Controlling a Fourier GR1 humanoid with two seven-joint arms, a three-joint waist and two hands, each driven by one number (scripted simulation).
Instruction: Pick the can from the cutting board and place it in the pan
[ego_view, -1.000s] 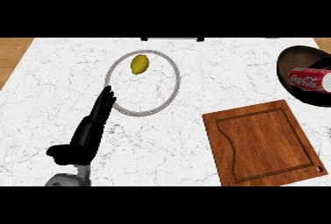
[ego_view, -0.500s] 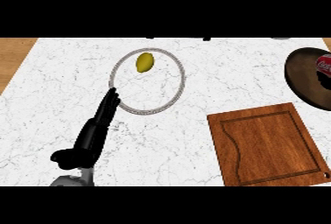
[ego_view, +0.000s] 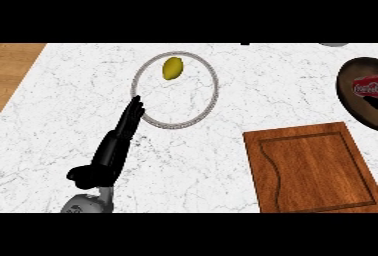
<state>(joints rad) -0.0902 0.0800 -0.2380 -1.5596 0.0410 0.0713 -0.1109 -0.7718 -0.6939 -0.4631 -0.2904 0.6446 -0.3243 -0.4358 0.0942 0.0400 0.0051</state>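
The red can (ego_view: 366, 85) lies on its side inside the dark pan (ego_view: 349, 91) at the right edge of the head view, both cut off by the frame. Nothing lies on the wooden cutting board (ego_view: 310, 167) at the lower right. My left hand (ego_view: 114, 146) rests on the counter at the lower left, fingers straight and pointing up toward the plate's rim, holding nothing. My right hand shows only in part, by the can.
A round white plate (ego_view: 210, 102) with a yellow lemon (ego_view: 173, 68) on it sits at the top centre, just beyond my left fingertips. A strip of wooden surface (ego_view: 16, 65) shows past the counter's left edge.
The view has swung left, so the pan, can, board and plate have all drifted rightward in the frame. The left hand stays open in the same pose.
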